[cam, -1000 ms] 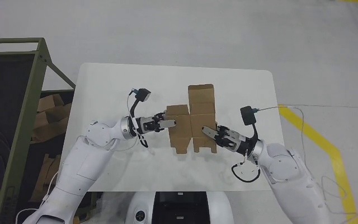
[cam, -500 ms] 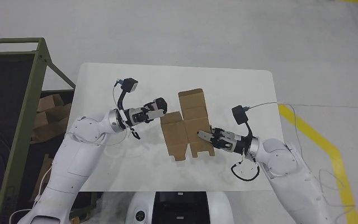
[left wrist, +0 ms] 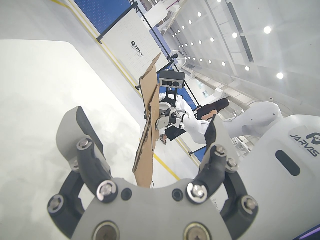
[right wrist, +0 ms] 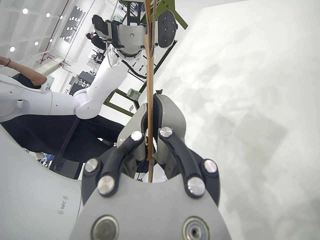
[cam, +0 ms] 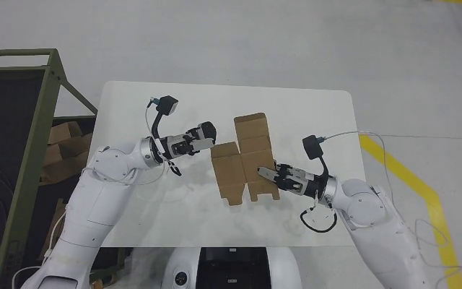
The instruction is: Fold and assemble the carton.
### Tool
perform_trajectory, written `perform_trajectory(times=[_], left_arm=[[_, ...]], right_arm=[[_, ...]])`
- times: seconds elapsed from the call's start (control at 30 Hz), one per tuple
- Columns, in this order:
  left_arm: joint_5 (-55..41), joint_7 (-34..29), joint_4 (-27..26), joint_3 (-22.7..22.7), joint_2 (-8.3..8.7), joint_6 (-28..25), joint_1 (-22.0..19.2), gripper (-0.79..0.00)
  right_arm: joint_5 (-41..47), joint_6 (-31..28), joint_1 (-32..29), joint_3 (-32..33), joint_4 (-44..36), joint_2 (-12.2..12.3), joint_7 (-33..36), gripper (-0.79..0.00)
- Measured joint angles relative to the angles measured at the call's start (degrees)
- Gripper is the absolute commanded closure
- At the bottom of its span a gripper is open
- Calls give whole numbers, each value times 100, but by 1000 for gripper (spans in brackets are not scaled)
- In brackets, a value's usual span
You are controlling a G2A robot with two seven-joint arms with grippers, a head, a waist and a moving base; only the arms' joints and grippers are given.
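Flattened brown cardboard carton (cam: 244, 155): held up over the middle of the white surface (cam: 144, 101). Right gripper (cam: 264, 172): fingers clenched on the carton's near right edge. Left gripper (cam: 209, 135): fingers released, just left of carton, apart.

Carton (cam: 245, 155) over mid-surface (cam: 144, 101), one arm on either side.
The carton is held flat above the middle of the surface, with its taller panel on the right reaching farther back than the shorter panel on the left. The right jaws pinch its near right edge, coming in from the right. The left jaws stand just left of its far left corner, spread apart and not touching it. A rack (cam: 29, 53) stands beyond the left edge, with cardboard scraps (cam: 61, 152) inside. A floor line (cam: 372, 147) runs past on the right.
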Motion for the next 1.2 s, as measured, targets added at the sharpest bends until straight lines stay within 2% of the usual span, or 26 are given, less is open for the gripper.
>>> perform_trajectory(times=[0.53, 0.83, 1.2], left_arm=[[0, 0, 0, 0, 0, 0, 0, -785], [0, 0, 0, 0, 0, 0, 0, -785], [0, 0, 0, 0, 0, 0, 0, -785]], right_arm=[[1, 3, -2, -2, -1, 0, -4, 0], [-219, 373, 132, -362, -82, -54, -361, 0], [-249, 449, 253, -468, -59, -64, -365, 0]])
